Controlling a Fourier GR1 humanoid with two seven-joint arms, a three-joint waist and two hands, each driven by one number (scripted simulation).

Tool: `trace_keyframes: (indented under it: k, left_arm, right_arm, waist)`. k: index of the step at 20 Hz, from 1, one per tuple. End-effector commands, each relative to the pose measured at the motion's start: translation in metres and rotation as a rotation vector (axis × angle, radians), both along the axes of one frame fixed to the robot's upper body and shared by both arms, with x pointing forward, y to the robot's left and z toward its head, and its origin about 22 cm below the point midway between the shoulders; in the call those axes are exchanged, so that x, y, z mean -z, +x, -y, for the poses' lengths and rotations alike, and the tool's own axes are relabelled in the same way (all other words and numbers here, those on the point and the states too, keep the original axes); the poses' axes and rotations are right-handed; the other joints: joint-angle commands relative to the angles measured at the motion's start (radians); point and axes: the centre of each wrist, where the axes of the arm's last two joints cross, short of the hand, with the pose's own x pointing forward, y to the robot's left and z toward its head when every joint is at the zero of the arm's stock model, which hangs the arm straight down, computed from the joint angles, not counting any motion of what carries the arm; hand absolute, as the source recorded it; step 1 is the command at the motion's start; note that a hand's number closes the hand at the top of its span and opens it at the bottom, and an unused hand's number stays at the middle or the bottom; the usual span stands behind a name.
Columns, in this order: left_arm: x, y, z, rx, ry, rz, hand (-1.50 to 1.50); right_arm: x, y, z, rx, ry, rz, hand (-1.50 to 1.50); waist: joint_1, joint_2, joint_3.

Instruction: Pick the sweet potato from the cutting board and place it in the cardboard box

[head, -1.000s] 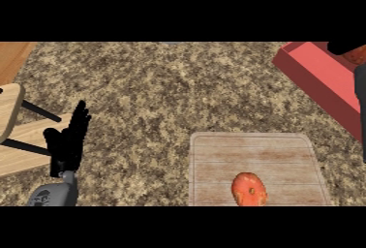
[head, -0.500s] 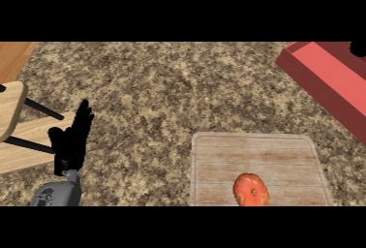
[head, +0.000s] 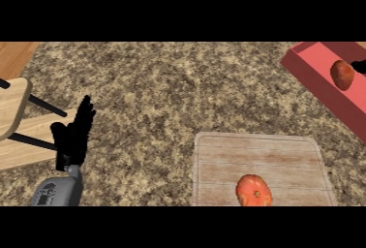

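A wooden cutting board [head: 286, 155] lies at the lower right, with a round orange-red vegetable [head: 253, 190] on its near edge. At the upper right stands a red box [head: 314, 72], and an oval orange-brown sweet potato [head: 343, 75] lies inside it. Only a black sliver of my right hand [head: 360, 66] shows at the right edge, just beside that sweet potato. My left hand [head: 73, 135] rests open at the left, fingers up, far from the board and the box.
A speckled stone counter [head: 178, 97] fills the middle. Light wooden furniture with black bars [head: 18, 121] stands at the left edge, close to my left hand. A strip of wood floor [head: 14, 51] shows at the top left.
The dark right hand over the box has drawn off to the right edge, and an orange-brown sweet potato now shows inside the box. The left hand and the board's vegetable have not moved.
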Motion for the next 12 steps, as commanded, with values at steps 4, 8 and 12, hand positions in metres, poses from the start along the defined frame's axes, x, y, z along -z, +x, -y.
trace_keyframes:
  k: [4,8,12]
  left_arm:
    - [0.003,-0.005,-0.007,-0.015,0.010,-0.011,0.00]
    - [0.002,-0.011,-0.018,0.000,0.002,-0.020,0.00]
    - [0.007,-0.008,-0.009,-0.025,0.000,-0.030,0.00]
  right_arm:
    - [0.011,-0.010,0.024,-0.064,0.186,0.146,-1.50]
    - [0.024,-0.014,0.026,-0.157,0.223,0.301,-1.50]
    - [0.021,-0.027,0.047,-0.191,0.391,0.508,-1.50]
  waist:
    - [0.003,0.001,0.000]
    - [0.008,0.001,0.001]
    - [-0.016,-0.003,0.002]
